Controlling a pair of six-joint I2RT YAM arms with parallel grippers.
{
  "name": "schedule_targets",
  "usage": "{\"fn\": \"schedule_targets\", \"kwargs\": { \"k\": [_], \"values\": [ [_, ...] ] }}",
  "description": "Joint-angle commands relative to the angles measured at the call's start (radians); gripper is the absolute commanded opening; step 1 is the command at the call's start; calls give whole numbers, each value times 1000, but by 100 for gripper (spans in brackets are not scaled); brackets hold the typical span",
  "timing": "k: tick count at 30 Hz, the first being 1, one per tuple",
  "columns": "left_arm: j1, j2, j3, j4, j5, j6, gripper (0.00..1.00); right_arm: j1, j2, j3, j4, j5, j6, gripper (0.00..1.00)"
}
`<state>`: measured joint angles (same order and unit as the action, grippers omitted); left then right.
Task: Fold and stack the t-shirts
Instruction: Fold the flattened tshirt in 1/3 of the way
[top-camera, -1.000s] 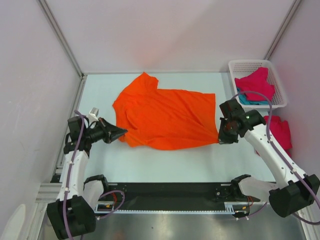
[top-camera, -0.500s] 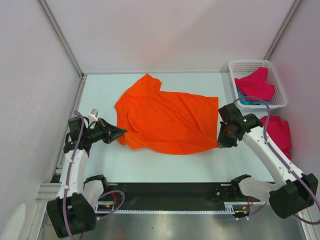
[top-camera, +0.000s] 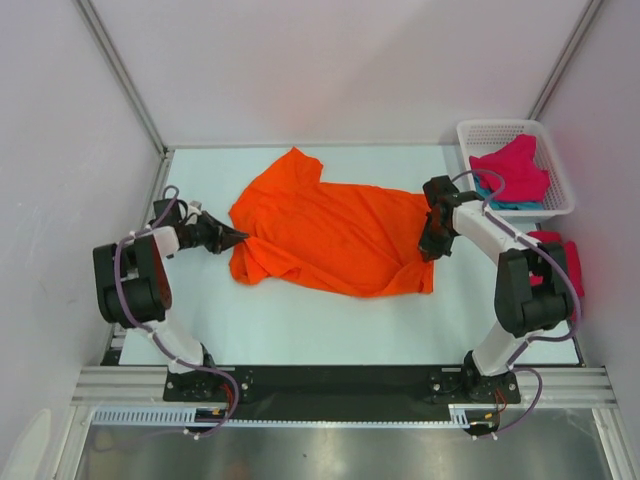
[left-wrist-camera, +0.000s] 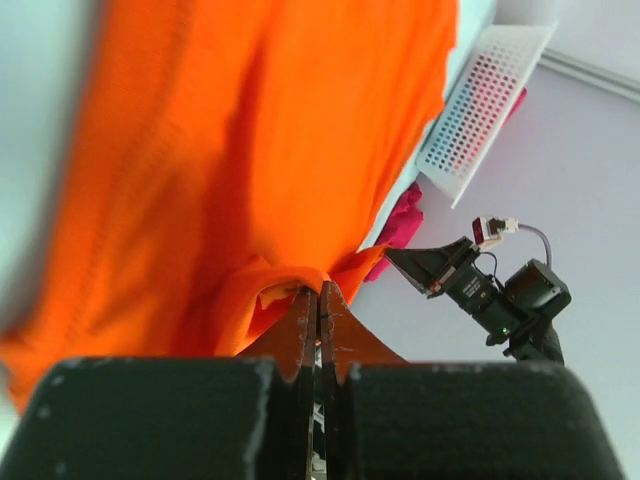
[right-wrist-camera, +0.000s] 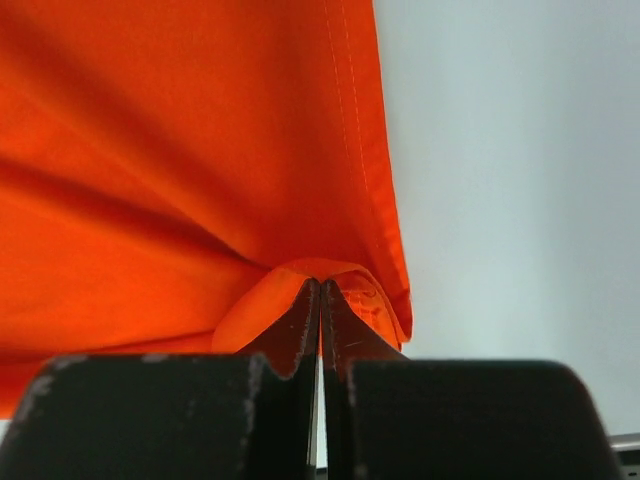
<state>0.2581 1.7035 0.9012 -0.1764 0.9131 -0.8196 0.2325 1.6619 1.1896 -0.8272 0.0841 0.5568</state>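
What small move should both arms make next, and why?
Probably lower both pinched edges and carry them toward the far side: the left jaws and right jaws are shut on opposite ends of the orange t-shirt, which lies unfolded.

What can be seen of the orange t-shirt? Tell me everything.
The orange t-shirt is soft, plain bright cloth, short-sleeved, lying spread but wrinkled on the pale table. The left gripper pinches its left edge, the right gripper its stitched hem at the right; the cloth bunches at both grips.
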Motion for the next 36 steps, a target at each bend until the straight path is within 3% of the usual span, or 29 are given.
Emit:
{"fn": "schedule_targets", "kwargs": {
  "k": [1, 13, 28, 31, 32, 34, 35, 36],
  "values": [
    [20, 103, 71, 46, -2, 23, 0, -38, 30, 65, 48, 46, -17, 0],
    [81, 131, 185, 25, -46, -13, 0, -196, 78, 129, 56, 98, -52, 0],
    [81, 173, 242, -14, -59, 4, 1, -173, 234, 289, 53, 80, -70, 0],
    [79, 185, 254, -14, -42, 7, 8, -179, 260, 338, 37, 66, -87, 10],
    [78, 183, 255, -17, -27, 10, 18, -176, 265, 350, 31, 59, -90, 19],
    [79, 173, 252, -21, -20, 23, 34, -174, 266, 366, 19, 55, -97, 26],
    [79, 148, 249, -34, -26, 31, 49, -174, 263, 370, 19, 54, -97, 27],
    [78, 137, 245, -47, -32, 42, 57, -173, 257, 370, 19, 52, -95, 29]
  ]
}}
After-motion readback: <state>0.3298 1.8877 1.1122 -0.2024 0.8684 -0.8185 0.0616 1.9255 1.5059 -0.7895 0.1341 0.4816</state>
